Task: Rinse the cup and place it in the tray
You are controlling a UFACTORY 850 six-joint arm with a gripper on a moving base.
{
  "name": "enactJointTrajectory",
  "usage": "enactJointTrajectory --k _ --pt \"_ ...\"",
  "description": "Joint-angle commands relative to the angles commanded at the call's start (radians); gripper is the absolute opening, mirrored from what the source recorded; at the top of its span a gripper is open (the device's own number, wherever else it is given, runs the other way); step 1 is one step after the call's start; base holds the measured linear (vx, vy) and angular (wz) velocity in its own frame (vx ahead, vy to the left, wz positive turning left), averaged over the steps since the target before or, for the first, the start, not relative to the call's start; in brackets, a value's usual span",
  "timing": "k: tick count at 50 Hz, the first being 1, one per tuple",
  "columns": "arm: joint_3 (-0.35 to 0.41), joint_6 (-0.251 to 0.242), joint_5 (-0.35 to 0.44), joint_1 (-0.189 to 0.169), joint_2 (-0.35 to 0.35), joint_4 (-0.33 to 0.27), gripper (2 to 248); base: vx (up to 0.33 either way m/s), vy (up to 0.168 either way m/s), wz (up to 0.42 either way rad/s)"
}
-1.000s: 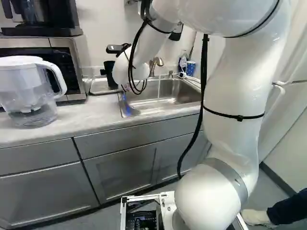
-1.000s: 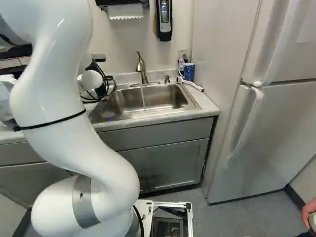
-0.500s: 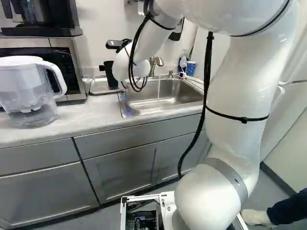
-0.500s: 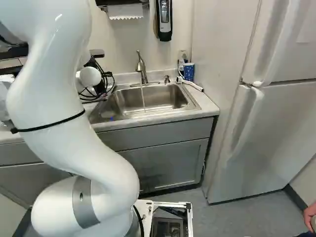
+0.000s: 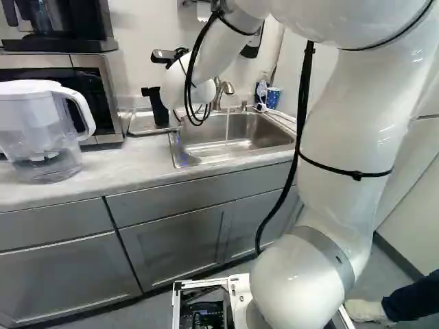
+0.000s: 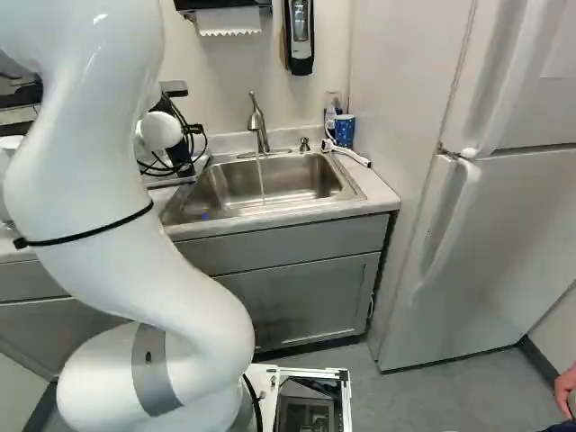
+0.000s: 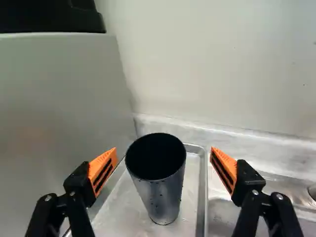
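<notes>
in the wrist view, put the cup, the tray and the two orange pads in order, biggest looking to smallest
1. Tray, even partly hidden behind the cup
2. Cup, standing upright on the tray
3. Orange pads, each well smaller than the cup; they look alike, so I don't rank one over the other

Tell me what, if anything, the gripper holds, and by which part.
Nothing: the gripper is open, and the cup stands upright in the tray, untouched by either finger.

Arm (image 5: 346,137): we rise, bend and reach forward
Wrist (image 5: 191,86): ours, cables (image 5: 188,68) looped round it
Gripper (image 5: 148,91): we spread two fingers wide, orange pads (image 7: 103,169) facing
</notes>
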Motion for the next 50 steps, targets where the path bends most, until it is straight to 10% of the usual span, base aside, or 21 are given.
enactJointTrajectory --k 50 --pt "0.010 0.000 -0.084 -0.054 0.110 -0.058 247 0.000 0.000 0.000"
